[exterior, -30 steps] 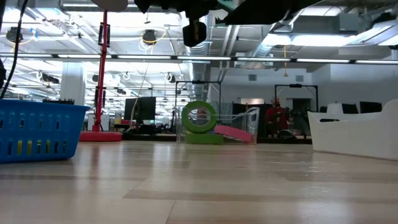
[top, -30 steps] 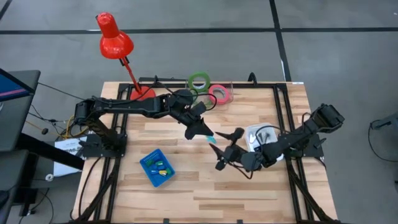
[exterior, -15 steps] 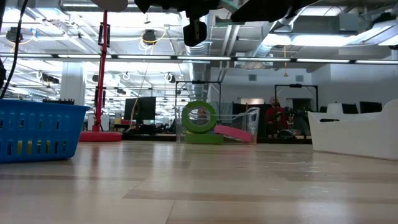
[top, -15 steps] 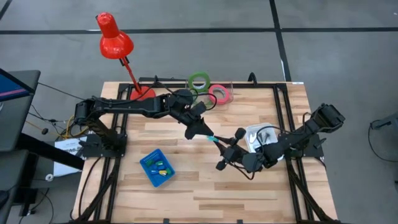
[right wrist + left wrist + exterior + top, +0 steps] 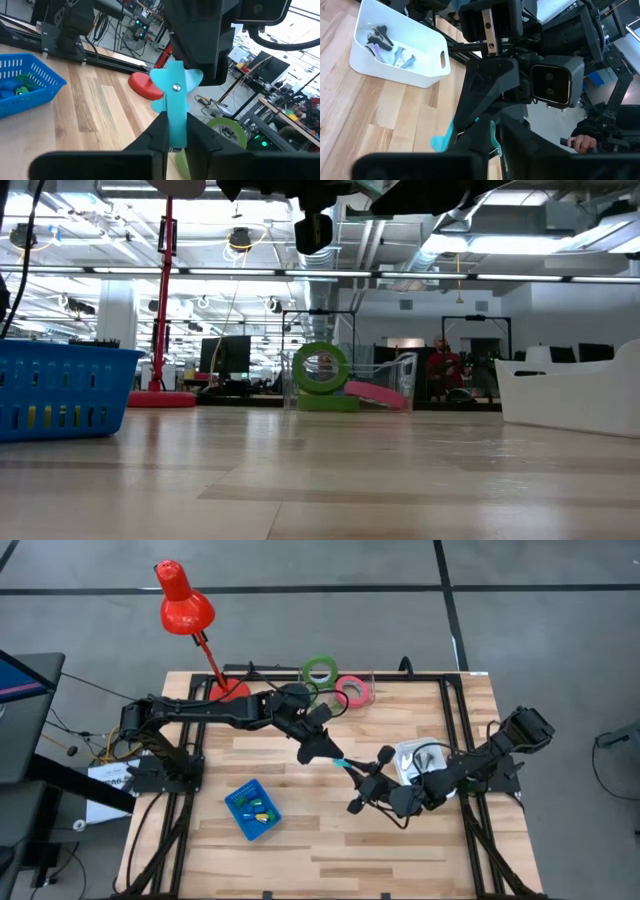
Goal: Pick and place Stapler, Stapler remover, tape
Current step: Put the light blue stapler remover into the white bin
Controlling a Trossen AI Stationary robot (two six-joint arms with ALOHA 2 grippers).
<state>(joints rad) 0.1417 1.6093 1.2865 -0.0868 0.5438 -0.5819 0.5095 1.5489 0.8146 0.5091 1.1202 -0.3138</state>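
A teal stapler remover point(image 5: 173, 93) hangs above the table's middle between both grippers. My left gripper point(image 5: 326, 752) is shut on one end of it and my right gripper point(image 5: 362, 776) on the other. A green ring of tape point(image 5: 320, 670) stands on its edge at the far edge, on top of a second green ring point(image 5: 326, 403) that lies flat. A pink-red ring point(image 5: 352, 690) leans beside them. The stapler is out of view. My left gripper holds the remover's wide winged end point(image 5: 192, 76) from the table's left; its dark fingers point(image 5: 220, 55) hide the place of contact. The remover is lifted clear of the table. My right gripper pinches the remover's narrow end point(image 5: 175, 131) between its two fingers point(image 5: 159, 131). It comes level from the table's right, and its fingers lie along the remover. The remover stands clear of the table.
A white bin point(image 5: 415, 762) with small items stands right of centre, under the right arm. A blue basket point(image 5: 252, 810) with coloured pieces sits near the front left. A red desk lamp point(image 5: 186, 602) stands at the far left, with a clear holder point(image 5: 395, 378) further right.
My right gripper has shut on the stapler remover's free end, while my left gripper has kept its hold. The remover has stayed in place above the table's middle.
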